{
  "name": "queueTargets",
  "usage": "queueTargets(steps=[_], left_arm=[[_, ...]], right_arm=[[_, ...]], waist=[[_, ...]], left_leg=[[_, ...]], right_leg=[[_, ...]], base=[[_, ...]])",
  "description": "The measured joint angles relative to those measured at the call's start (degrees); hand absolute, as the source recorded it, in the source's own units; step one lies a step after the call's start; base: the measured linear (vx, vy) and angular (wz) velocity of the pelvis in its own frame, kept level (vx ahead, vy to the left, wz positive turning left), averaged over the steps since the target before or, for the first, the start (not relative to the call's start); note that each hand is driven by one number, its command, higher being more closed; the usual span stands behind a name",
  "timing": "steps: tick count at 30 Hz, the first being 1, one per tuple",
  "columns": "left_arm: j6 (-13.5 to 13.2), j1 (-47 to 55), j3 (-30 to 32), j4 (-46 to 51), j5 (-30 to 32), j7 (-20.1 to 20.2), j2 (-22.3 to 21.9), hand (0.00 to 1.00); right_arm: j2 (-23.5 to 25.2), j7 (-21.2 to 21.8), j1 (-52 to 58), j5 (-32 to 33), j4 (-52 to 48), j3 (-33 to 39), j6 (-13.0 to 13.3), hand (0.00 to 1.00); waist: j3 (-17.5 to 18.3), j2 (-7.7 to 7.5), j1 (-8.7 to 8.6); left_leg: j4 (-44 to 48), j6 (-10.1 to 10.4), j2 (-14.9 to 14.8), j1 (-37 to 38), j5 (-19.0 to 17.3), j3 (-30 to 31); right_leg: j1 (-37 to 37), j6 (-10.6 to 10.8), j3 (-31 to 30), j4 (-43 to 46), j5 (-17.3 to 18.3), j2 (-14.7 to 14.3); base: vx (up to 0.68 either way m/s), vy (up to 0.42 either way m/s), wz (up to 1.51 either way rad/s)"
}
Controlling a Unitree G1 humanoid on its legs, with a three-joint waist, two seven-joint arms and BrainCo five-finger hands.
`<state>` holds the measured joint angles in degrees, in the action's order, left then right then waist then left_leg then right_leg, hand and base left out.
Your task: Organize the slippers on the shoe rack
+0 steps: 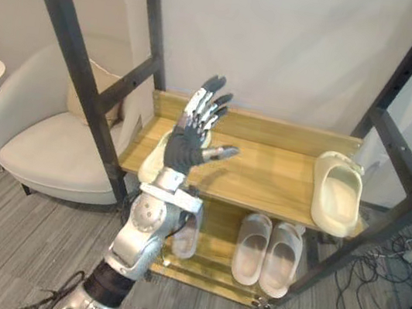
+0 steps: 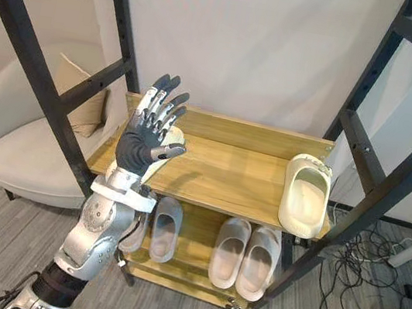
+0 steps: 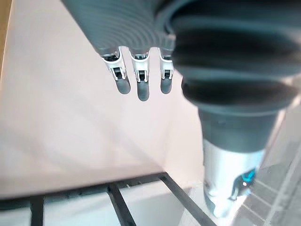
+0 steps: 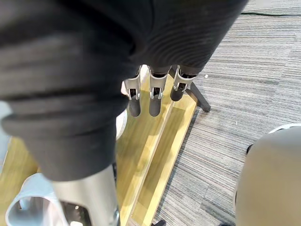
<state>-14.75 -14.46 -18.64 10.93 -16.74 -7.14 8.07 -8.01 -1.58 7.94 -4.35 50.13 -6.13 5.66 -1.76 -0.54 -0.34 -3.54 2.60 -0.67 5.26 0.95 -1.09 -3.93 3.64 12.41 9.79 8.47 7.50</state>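
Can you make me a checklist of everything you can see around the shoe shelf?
Surface: wooden shoe rack, two shelves.
Job's things: cream slipper at the top shelf's right end; another cream slipper at its left end, partly behind the left hand; white slipper pair and a grey slipper on the lower shelf.
Clutter: nothing seen.
Hands: left hand raised over the top shelf, open, holding nothing; right hand low by the rack's foot, open.
Cables: loose cables on the floor at the right.
Surroundings: white armchair, dark metal frame, grey carpet.
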Motion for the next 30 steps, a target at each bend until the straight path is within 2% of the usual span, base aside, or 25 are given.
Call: queueTargets(steps=[4, 7, 16, 20, 30], left_arm=[[0.06, -1.75, 3.70, -5.23, 2.96, -0.41, 2.39, 0.00], [0.80, -2.40, 5.76, -9.02, 4.50, -0.48, 4.45, 0.00], [3.66, -5.62, 10.53, -17.44, 14.75, -1.71, 11.71, 0.00], [4.39, -6.73, 11.84, -19.15, 18.26, -1.82, 13.72, 0.00], [6.48, -10.59, 13.28, -23.71, 24.30, -1.73, 16.92, 0.00]], right_arm=[[-0.01, 0.71, 0.06, -0.02, -0.19, 1.23, -0.57, 0.00], [0.00, 1.04, 0.32, -0.02, -1.05, 1.31, -0.70, 0.00], [0.13, 1.68, 0.67, -0.02, -2.14, 1.58, -0.92, 0.00], [0.22, 1.77, 0.69, -0.03, -2.74, 1.58, -0.92, 0.00], [0.46, 2.21, 1.00, -0.02, -4.45, 1.87, -0.92, 0.00]], waist=[[-0.16, -0.24, -0.34], [-0.26, -0.37, -0.69], [-0.76, -0.68, -1.23], [-1.01, -0.68, -2.08], [-2.44, -0.55, -2.58]], left_leg=[[-0.49, -0.07, 0.06, 0.89, 0.08, -0.12], [-0.47, -0.07, 0.04, 0.92, 0.10, -0.14], [-1.23, -0.05, 0.21, 1.12, 0.08, -0.54], [-1.30, -0.05, 0.22, 1.14, 0.04, -0.59], [-1.36, 0.11, -0.24, 0.80, -0.10, -1.48]], right_leg=[[-0.11, 0.01, -0.11, -0.39, 0.00, -0.01], [-0.05, 0.00, -0.08, -0.99, -0.14, -0.12], [-1.01, 0.04, -0.08, -3.61, -1.27, -0.51], [-1.10, 0.10, -0.14, -4.04, -1.41, -0.49], [-0.02, 0.08, -0.92, -4.05, -1.40, -0.73]], base=[[0.00, 0.000, -0.01], [0.00, 0.000, 0.00], [0.01, 0.000, -0.02], [0.00, 0.000, 0.00], [-0.01, -0.011, -0.05]])
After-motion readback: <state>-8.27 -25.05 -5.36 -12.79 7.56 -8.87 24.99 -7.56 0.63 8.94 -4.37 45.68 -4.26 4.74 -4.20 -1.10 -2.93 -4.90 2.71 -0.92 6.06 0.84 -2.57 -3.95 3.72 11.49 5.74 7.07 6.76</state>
